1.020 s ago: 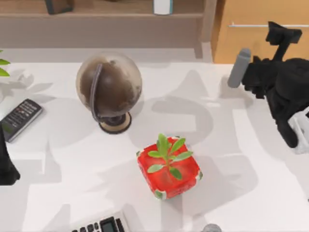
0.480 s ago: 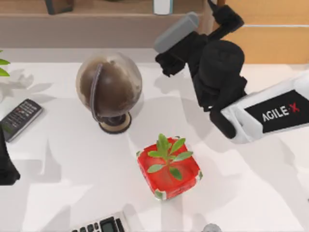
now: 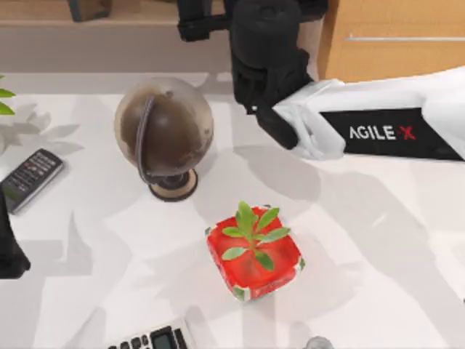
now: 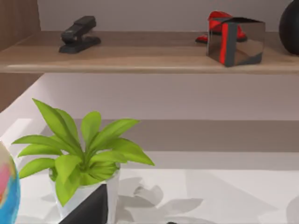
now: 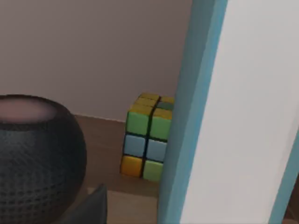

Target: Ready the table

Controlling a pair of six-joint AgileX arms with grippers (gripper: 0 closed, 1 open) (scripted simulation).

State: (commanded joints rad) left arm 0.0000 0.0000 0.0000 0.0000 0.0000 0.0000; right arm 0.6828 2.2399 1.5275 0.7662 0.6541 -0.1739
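Observation:
The table (image 3: 378, 240) is a wide, plain white top. My right arm stretches in from the right side. Its black wrist and gripper (image 3: 207, 18) reach over the table's back edge to the wooden shelf (image 3: 109, 33). In the right wrist view a tall white panel with a blue edge (image 5: 243, 116) stands very close. A colourful puzzle cube (image 5: 147, 137) and a dark mesh speaker (image 5: 37, 149) sit behind it on the shelf. My left gripper (image 3: 11, 251) stays parked at the table's left edge.
On the table stand a brown globe (image 3: 163, 134), a red pot with a green plant (image 3: 254, 251), a remote (image 3: 30, 178) and a calculator (image 3: 149, 338). An orange drawer unit (image 3: 392, 40) is at back right. The left wrist view shows a potted plant (image 4: 84, 158) and a stapler (image 4: 79, 33).
My right arm has swung from the table's right side leftward and back to the shelf. The grey cylinder seen at its tip earlier is now out of sight. The left arm stayed still.

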